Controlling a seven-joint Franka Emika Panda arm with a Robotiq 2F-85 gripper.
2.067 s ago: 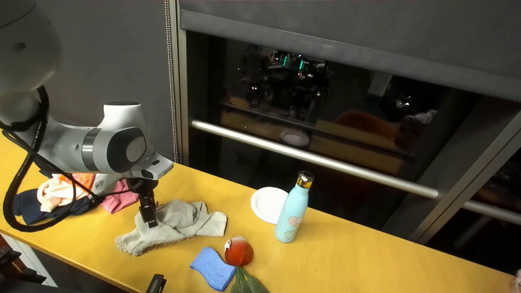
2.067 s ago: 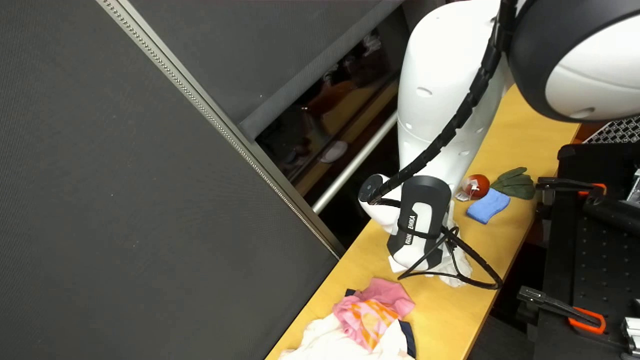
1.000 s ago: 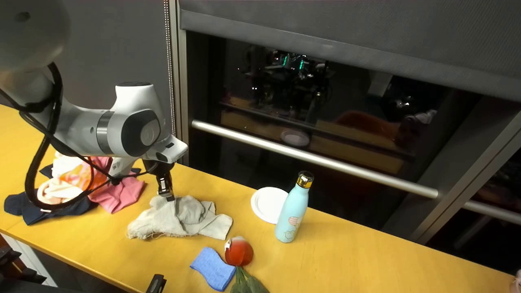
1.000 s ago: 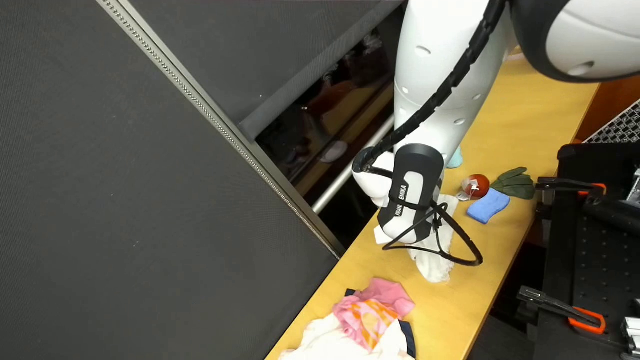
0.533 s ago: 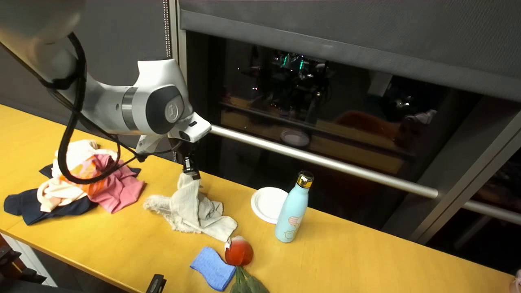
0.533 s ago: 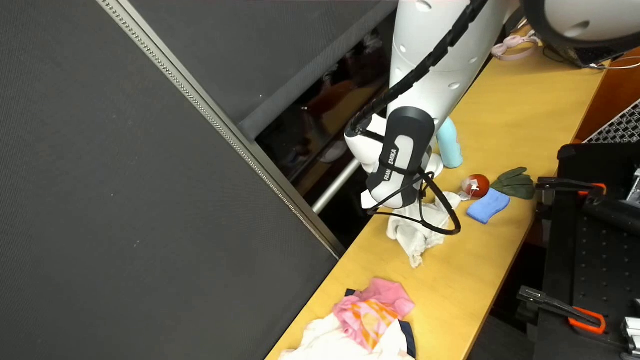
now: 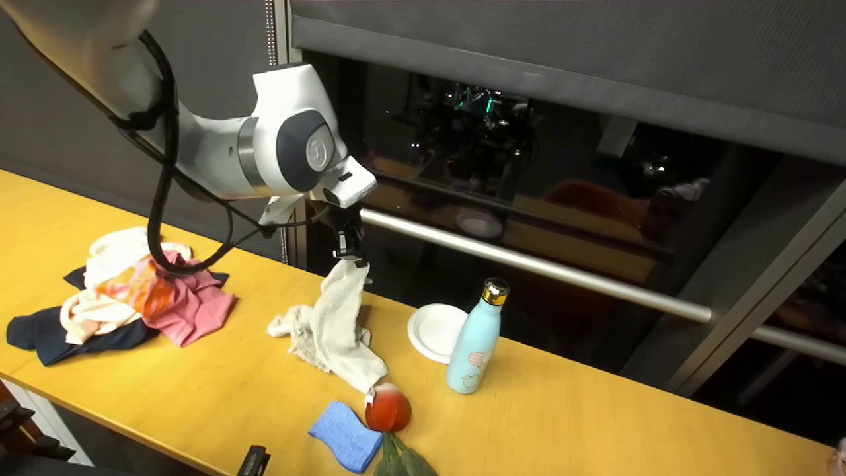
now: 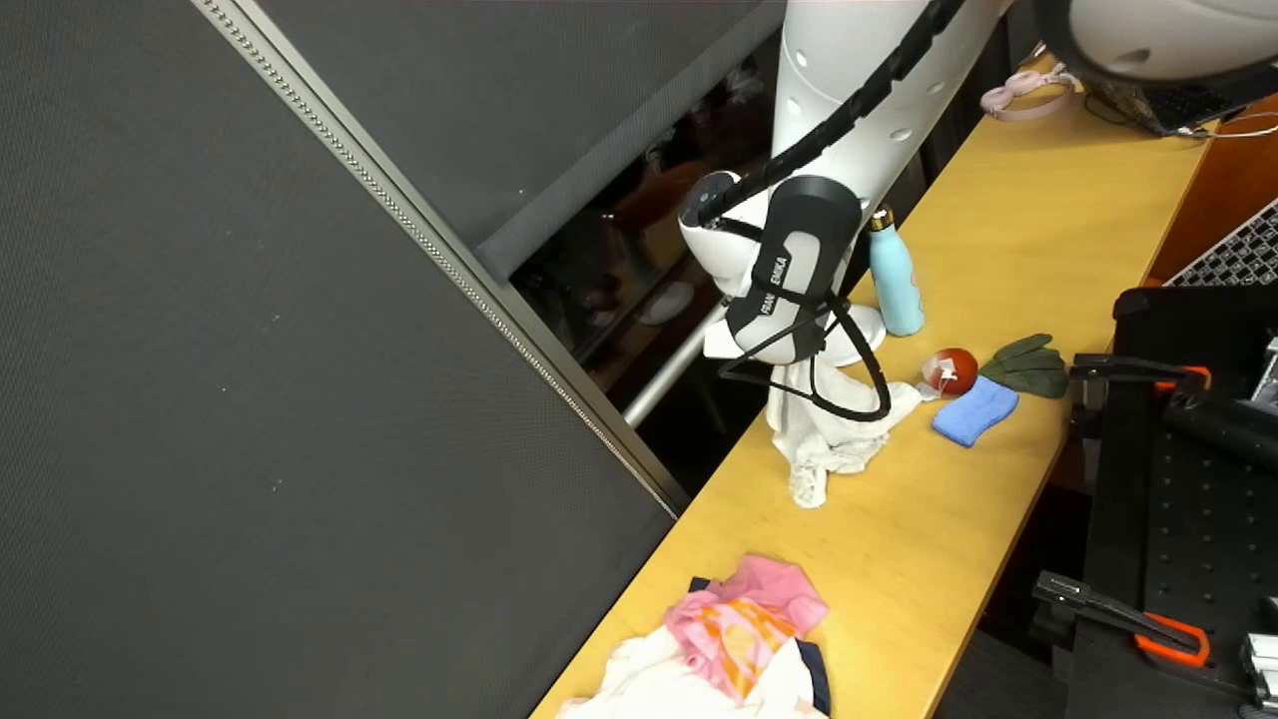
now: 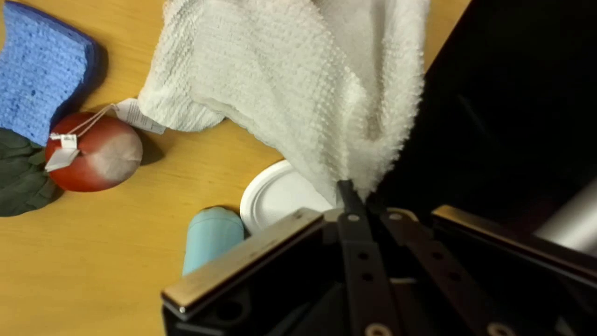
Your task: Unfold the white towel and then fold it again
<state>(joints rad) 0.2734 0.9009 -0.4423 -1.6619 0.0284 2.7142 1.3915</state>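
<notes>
Basically, claw (image 7: 352, 258) clenched on one end of the white towel (image 7: 336, 324): that end held above the table (image 7: 251, 406), the rest bunched on it. Pinch looks shallow, so towel weight or a quick jerk could slip it free. Lowering straight down would likely trap folds, fringed part being heaped. Free corner sits right at the tag (image 9: 140, 117) of the red round object (image 9: 95, 161); dragging may roll it. Swinging low past the plate (image 7: 433, 330) and bottle (image 7: 474, 347) could topple the latter.
</notes>
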